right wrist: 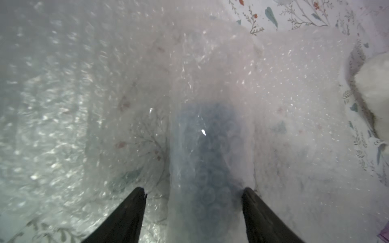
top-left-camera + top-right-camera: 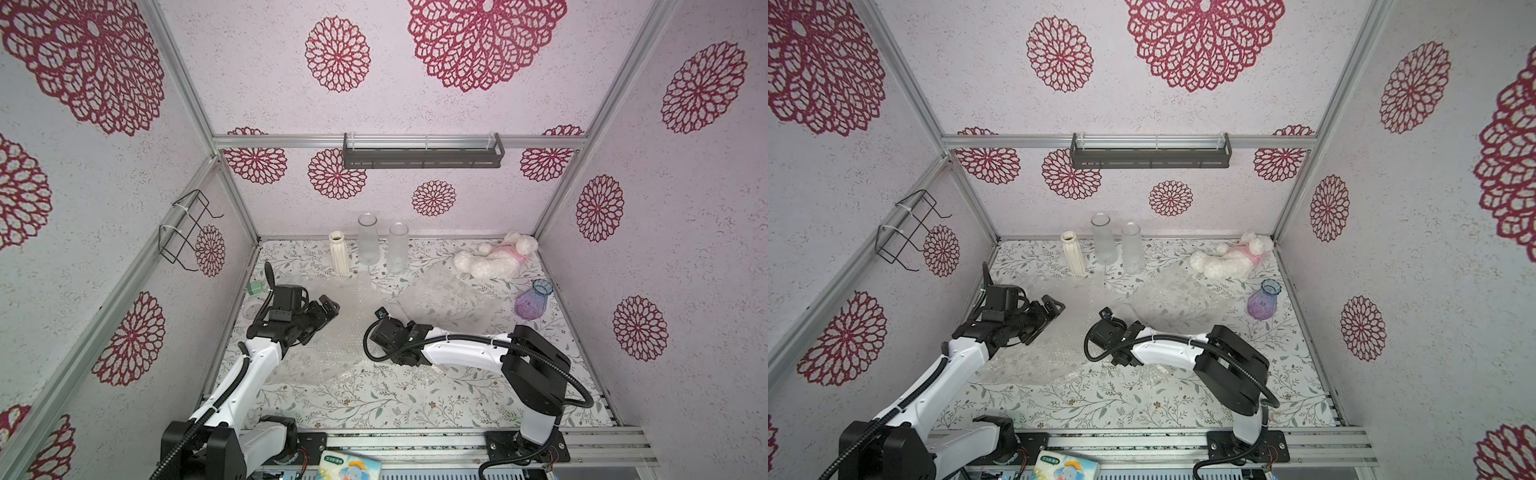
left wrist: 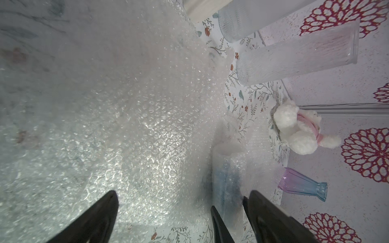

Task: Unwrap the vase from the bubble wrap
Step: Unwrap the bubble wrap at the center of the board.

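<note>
Clutter first: ahead of the left tool (image 2: 328,305) stand a ribbed cream ceramic vase (image 2: 340,258) and two frosted glass cylinder vases (image 2: 368,245). Beyond the right tool (image 1: 193,190) lie a white plush toy in pink (image 2: 494,259) and a purple-to-blue glass vase (image 2: 532,300).

Clear, crinkly bubble wrap (image 2: 324,349) covers the floral bench (image 2: 374,399) under both tools. My left tool is spread wide and holds nothing.

The bluish wrapped vase (image 1: 206,157) lies between the right tool's fingers (image 1: 130,210). Its long axis runs straight ahead, away from the wrist. I cannot tell which end is the mouth, nor whether the fingers pinch it.
</note>
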